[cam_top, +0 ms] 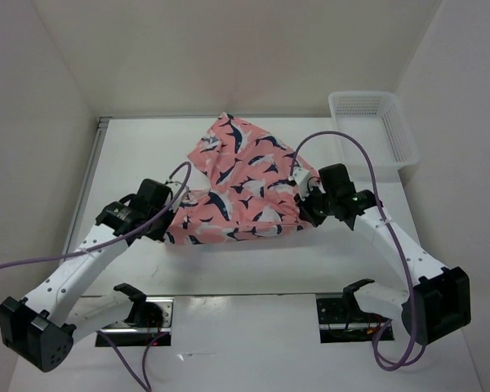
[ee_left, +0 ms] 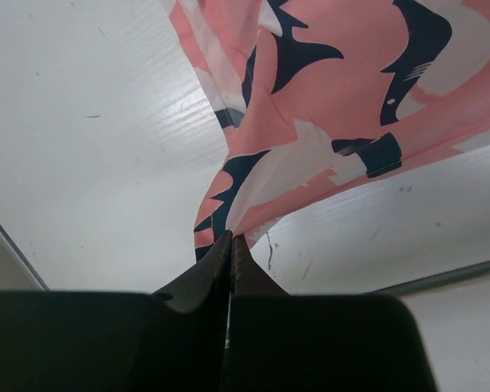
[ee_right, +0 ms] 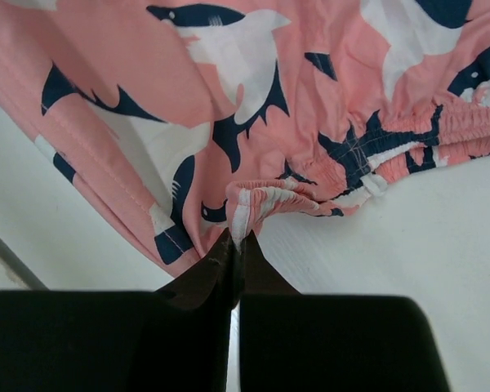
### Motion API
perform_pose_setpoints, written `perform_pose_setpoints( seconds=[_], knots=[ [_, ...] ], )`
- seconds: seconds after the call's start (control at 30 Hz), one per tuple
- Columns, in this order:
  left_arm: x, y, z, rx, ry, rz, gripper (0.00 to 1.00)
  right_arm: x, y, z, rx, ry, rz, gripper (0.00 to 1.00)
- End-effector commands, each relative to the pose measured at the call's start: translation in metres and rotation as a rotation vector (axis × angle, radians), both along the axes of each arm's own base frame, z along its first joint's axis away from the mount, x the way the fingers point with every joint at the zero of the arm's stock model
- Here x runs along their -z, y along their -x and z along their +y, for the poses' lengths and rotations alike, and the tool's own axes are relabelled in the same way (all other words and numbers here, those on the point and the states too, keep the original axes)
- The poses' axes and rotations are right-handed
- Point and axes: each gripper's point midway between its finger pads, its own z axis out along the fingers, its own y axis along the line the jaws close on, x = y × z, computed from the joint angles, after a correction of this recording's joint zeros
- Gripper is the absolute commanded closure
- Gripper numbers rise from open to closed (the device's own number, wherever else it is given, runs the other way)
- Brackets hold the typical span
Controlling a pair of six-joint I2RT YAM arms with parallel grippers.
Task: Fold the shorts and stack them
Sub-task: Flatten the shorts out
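The coral-pink shorts (cam_top: pixel 241 184) with navy-and-white sharks lie partly folded in the middle of the white table, one flap reaching toward the back. My left gripper (cam_top: pixel 170 219) is shut on the shorts' near-left corner; in the left wrist view the fabric (ee_left: pixel 310 122) pulls up out of the closed gripper (ee_left: pixel 231 238). My right gripper (cam_top: pixel 309 202) is shut on the near-right edge; in the right wrist view the gathered elastic waistband (ee_right: pixel 269 200) is pinched at the closed gripper (ee_right: pixel 238 241).
A white mesh plastic basket (cam_top: pixel 374 126) stands at the back right corner of the table (cam_top: pixel 253 261). White walls close in the back and both sides. Purple cables loop over both arms.
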Motion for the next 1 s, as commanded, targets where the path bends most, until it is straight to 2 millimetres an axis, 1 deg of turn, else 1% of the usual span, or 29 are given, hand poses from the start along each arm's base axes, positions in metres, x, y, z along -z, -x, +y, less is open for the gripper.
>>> perform_pose_setpoints(
  seconds=[0.0,0.07,0.1,0.13,0.17,0.2,0.23,0.27,0.3,0.33,0.37,0.4,0.43,0.47,0.5,0.53,0.57,0.6,0.63,0.67,0.7,0.73,0.77,0.8,0.83,0.87,0.9,0.93,0.97],
  knots=[
    [0.009,0.022,0.021,-0.028,-0.083,0.092,1.0,0.004,0.016,-0.018,-0.092,0.114,0.006,1.0],
    [0.017,0.029,0.021,-0.013,-0.1,0.154,1.0,0.008,0.022,-0.02,-0.125,0.158,0.015,1.0],
    [0.018,0.031,0.015,0.007,-0.08,0.164,1.0,0.015,0.034,-0.023,-0.183,0.196,0.045,1.0],
    [0.021,0.035,0.014,0.012,-0.08,0.19,0.99,0.014,0.036,-0.027,-0.175,0.211,0.044,1.0],
    [0.02,0.042,0.008,0.039,-0.054,0.219,0.97,0.009,0.036,-0.027,-0.175,0.211,0.044,1.0],
    [0.018,0.044,0.004,0.049,-0.034,0.23,0.97,0.008,0.039,-0.027,-0.228,0.236,0.039,1.0],
    [0.014,0.051,0.002,0.059,-0.016,0.249,0.95,0.007,0.045,-0.025,-0.265,0.228,0.062,0.99],
    [0.005,0.051,-0.002,0.07,0.013,0.238,0.92,0.004,0.049,-0.024,-0.29,0.224,0.07,0.88],
    [0.0,0.056,-0.009,0.089,0.053,0.259,0.83,-0.001,0.063,-0.026,-0.338,0.235,0.111,0.83],
    [-0.006,0.067,-0.009,0.096,0.062,0.292,0.72,-0.002,0.071,-0.023,-0.428,0.264,0.109,0.71],
    [-0.013,0.073,-0.01,0.104,0.08,0.301,0.61,-0.001,0.081,-0.027,-0.465,0.301,0.124,0.42],
    [-0.023,0.075,-0.012,0.112,0.098,0.29,0.53,-0.001,0.098,-0.035,-0.506,0.34,0.165,0.14],
    [-0.028,0.081,-0.009,0.112,0.099,0.288,0.42,-0.005,0.098,-0.033,-0.505,0.355,0.134,0.14],
    [-0.028,0.079,-0.006,0.104,0.083,0.281,0.4,-0.022,0.093,-0.036,-0.504,0.359,0.047,0.13],
    [-0.03,0.074,-0.001,0.091,0.061,0.243,0.4,-0.029,0.099,-0.037,-0.541,0.355,0.027,0.13],
    [-0.032,0.063,-0.004,0.088,0.066,0.196,0.4,-0.036,0.098,-0.037,-0.563,0.356,-0.024,0.11],
    [-0.032,0.054,-0.005,0.083,0.065,0.162,0.4,-0.05,0.094,-0.035,-0.544,0.336,-0.095,0.11],
    [-0.03,0.042,-0.006,0.075,0.058,0.128,0.38,-0.054,0.086,-0.033,-0.5,0.333,-0.119,0.11],
    [-0.03,0.013,-0.009,0.052,0.047,0.029,0.36,-0.067,0.067,-0.024,-0.426,0.291,-0.191,0.11],
    [-0.028,-0.003,-0.009,0.033,0.031,-0.015,0.36,-0.078,0.057,-0.017,-0.387,0.255,-0.239,0.11],
    [-0.016,-0.02,-0.009,0.007,0.0,-0.008,0.36,-0.079,0.043,-0.01,-0.344,0.235,-0.251,0.16],
    [-0.015,-0.048,-0.008,-0.038,0.002,-0.071,0.36,-0.094,0.024,0.006,-0.282,0.157,-0.303,0.17],
    [-0.018,-0.065,-0.012,-0.049,0.01,-0.091,0.36,-0.098,0.015,0.015,-0.266,0.121,-0.312,0.19],
    [-0.003,-0.086,-0.016,-0.064,-0.009,-0.068,0.36,-0.087,0.005,0.027,-0.268,0.101,-0.271,0.24],
    [0.001,-0.098,-0.015,-0.08,-0.024,-0.064,0.36,-0.087,-0.006,0.036,-0.264,0.074,-0.285,0.27],
    [0.021,-0.108,-0.019,-0.079,-0.048,-0.01,0.36,-0.082,-0.011,0.042,-0.264,0.064,-0.271,0.29],
    [0.016,-0.126,-0.02,-0.096,-0.04,-0.028,0.36,-0.065,-0.016,0.045,-0.268,0.079,-0.233,0.38],
    [0.021,-0.133,-0.014,-0.118,-0.033,-0.007,0.38,-0.052,-0.016,0.044,-0.27,0.088,-0.21,0.43],
    [0.038,-0.138,-0.012,-0.128,-0.035,0.045,0.39,-0.043,-0.014,0.047,-0.307,0.12,-0.214,0.49]
  ],
)
